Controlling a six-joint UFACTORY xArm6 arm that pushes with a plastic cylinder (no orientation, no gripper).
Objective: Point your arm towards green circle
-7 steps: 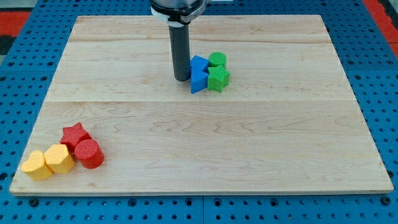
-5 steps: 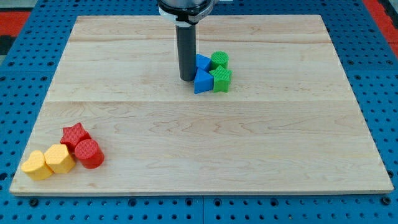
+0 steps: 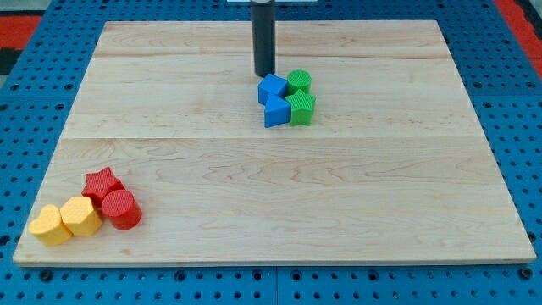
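Our arm has no jaws to open or close, only a rod, and my tip [image 3: 264, 74] rests on the board [image 3: 169, 169] just above the cluster. The green circle [image 3: 298, 81] sits just to the tip's right and slightly below, touching a blue cube [image 3: 271, 87] on its left and a green star [image 3: 301, 108] below it; a blue triangle [image 3: 275, 112] completes the group. We judge the circle light, rigid and quick to slide, so any nudge belongs on its top edge. No writing or labels show.
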